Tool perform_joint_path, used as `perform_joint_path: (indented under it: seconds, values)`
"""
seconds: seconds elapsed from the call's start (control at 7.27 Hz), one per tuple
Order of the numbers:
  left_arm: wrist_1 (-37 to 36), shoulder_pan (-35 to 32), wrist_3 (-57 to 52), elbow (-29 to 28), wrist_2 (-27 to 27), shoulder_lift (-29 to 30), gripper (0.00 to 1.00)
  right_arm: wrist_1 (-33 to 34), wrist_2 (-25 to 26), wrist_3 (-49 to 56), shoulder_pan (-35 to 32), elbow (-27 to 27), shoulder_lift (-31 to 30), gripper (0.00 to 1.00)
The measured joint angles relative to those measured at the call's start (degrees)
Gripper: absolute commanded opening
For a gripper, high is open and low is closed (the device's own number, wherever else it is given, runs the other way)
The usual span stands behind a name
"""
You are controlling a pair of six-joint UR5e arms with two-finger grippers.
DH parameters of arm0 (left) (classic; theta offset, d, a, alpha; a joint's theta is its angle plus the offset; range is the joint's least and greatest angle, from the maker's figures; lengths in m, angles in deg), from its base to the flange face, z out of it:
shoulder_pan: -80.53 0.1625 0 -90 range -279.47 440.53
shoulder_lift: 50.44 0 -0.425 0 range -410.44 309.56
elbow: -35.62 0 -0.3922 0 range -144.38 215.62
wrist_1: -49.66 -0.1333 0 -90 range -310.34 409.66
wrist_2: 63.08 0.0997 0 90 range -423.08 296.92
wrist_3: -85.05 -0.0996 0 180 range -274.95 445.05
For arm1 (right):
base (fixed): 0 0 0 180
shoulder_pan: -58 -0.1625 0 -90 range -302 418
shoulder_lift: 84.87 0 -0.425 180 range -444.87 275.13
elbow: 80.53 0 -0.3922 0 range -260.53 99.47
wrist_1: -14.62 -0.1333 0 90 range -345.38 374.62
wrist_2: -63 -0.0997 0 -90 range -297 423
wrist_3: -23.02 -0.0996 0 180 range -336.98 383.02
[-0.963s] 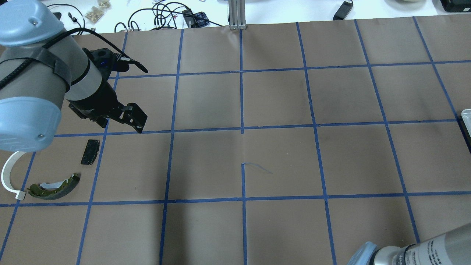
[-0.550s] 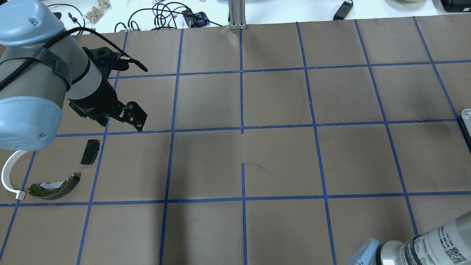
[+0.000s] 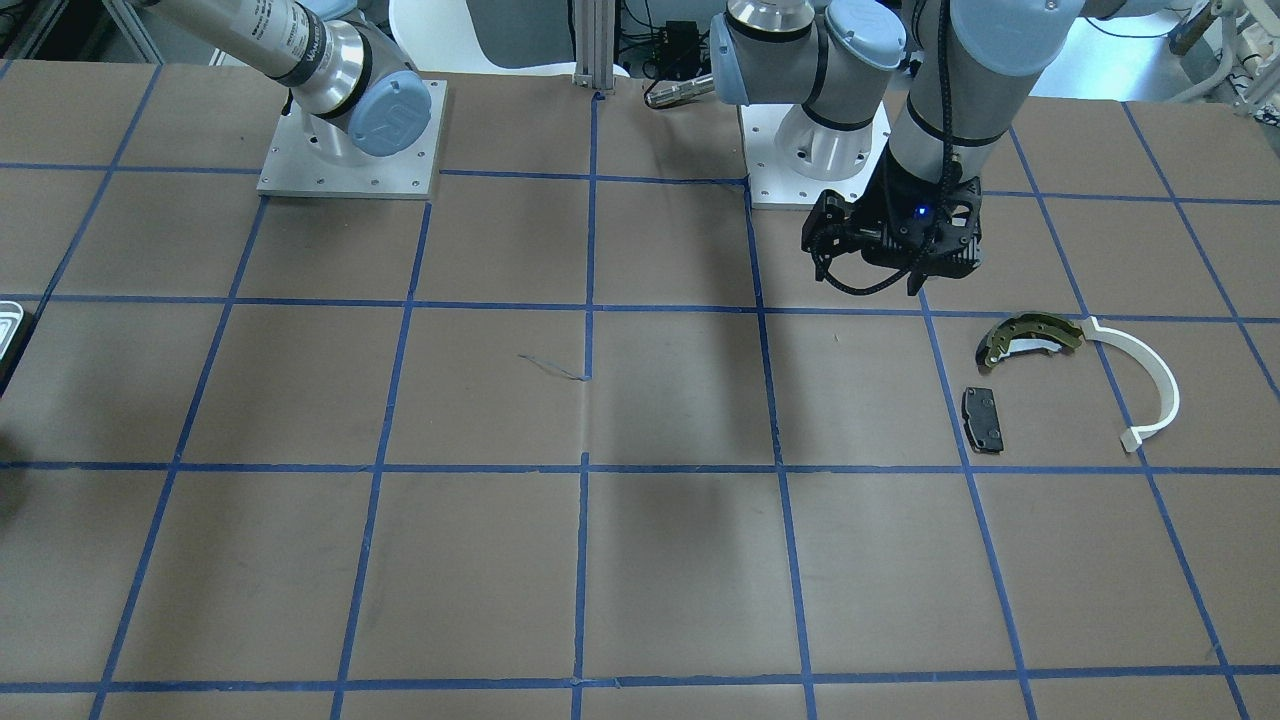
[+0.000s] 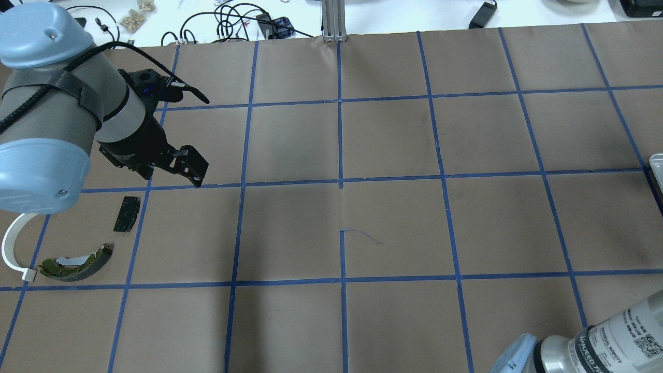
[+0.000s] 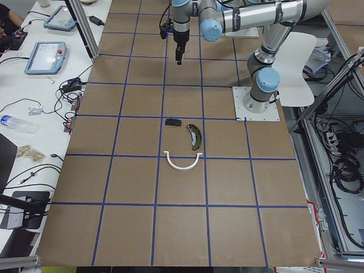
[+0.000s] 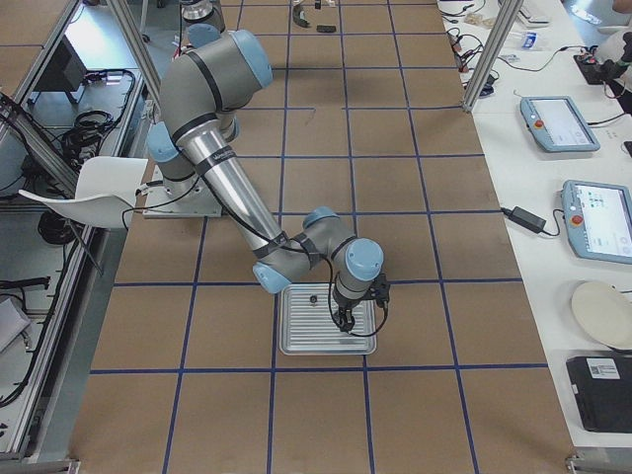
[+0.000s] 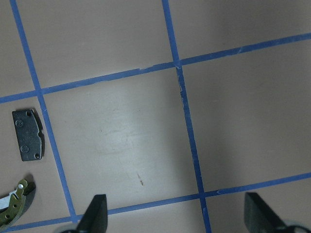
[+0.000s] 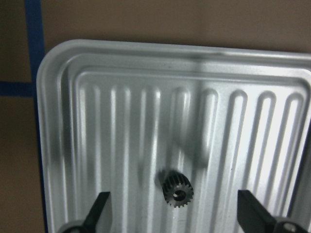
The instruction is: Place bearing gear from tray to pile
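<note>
silver-grey ribbed metal fills the right wrist view: the tray (image 8: pixel 48 97), with the bearing gear (image 8: pixel 177 190) lying flat on its floor, teeth and bore facing up; the right gripper (image 8: pixel 175 213) hangs over it with its fingers spread wide, one tip well off to each side of the gear, neither touching it, the gear about midway between them; the right-side view alone shows the whole tray (image 6: pixel 296 341) and the arm bent down over it, the gear there only a dark speck (image 6: pixel 312 298); the overhead view catches just a sliver of tray rim (image 4: pixel 657 165); the left gripper (image 7: pixel 176 216) is released too and holds nothing, above brown paper beside the pile; its wrist view shows the black pad (image 7: pixel 28 133) and one end of the brake shoe (image 7: pixel 14 206); the white strip (image 4: pixel 10 243) shows only in the outside views, just beside the shoe.
</note>
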Motion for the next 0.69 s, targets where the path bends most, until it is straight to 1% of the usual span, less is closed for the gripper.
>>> perform_joint_path:
  seconds: [0.14, 0.55, 0.69]
  values:
    - [-0.09, 0.04, -0.01, -0.02, 0.00, -0.02, 1.00, 0.06, 0.02, -0.05, 0.04, -0.01, 0.28, 0.65]
    - [-0.16, 0.07, -0.01, 0.03, 0.02, 0.04, 1.00, 0.08, 0.00, 0.19, 0.25, 0.02, 1.04, 0.52]
    - [-0.16, 0.07, -0.01, 0.06, 0.03, 0.03, 1.00, 0.04, 0.04, 0.32, 0.35, 0.02, 1.24, 0.46]
